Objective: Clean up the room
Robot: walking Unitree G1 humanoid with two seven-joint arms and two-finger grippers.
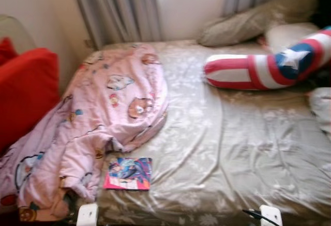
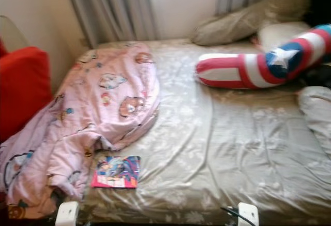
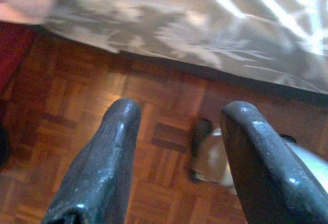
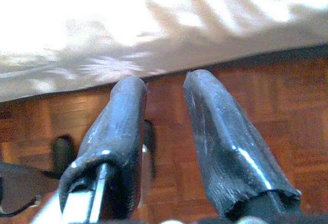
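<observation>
Left eye view shows you a big bed (image 1: 243, 148) with a shiny tan sheet, all wrinkly, with pale flower shapes on it. At about 9 o'clock on the bed lies a soft pink blanket (image 1: 98, 122) with cartoon pictures — it is bunched up and hangs off the near left corner. Just beside its lower edge, at about 7 o'clock, a flat comic book (image 1: 128, 173) lies on the sheet, bright with blue and pink. At about 2 o'clock you see a long round pillow (image 1: 258, 71) with red and white stripes and a white star on blue. Behind it at 1 o'clock sits a floppy tan pillow (image 1: 248, 21), touching a cream one (image 1: 287, 33). A red cushion (image 1: 23, 94) sits off the bed at 9 o'clock. Grey curtains (image 1: 116, 9) hang at 12 o'clock against a pale wall.

Both arms hang low by the bed's near edge. Your left gripper (image 3: 177, 162) has its two black, scuffed fingers spread wide with nothing between them — under it is brown wood-block floor (image 3: 61, 96). Your right gripper (image 4: 164, 131) has its fingers parted too, a narrower gap, holding nothing, near the sheet's edge.
</observation>
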